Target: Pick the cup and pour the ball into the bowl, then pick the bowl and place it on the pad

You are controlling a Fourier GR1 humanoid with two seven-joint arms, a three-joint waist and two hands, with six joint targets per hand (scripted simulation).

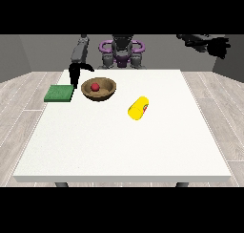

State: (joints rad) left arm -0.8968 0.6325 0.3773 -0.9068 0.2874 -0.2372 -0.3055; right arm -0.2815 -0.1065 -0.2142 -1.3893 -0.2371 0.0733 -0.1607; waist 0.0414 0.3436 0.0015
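- Far left on the table [119, 146] lies the green pad [59, 93], flat, with nothing on it.
- Just above its right corner hangs the hand at the view's left [76, 73], fingers pointing down between pad and bowl, touching neither as far as I can see. Whether those fingers are spread or curled I cannot tell; it is a dark shape.
- Next comes the wooden bowl [98, 89], upright, near the pad, with the red ball [95, 87] already inside. It looks stiff and fairly light; I'd take it by the rim on the pad side and keep it level so the ball stays put.
- The yellow cup [138, 108] lies on its side, well apart from the bowl, its mouth hard to make out.
- Top right, the hand at the view's right [214, 45] is held high off the table, fingers spread and holding nothing.
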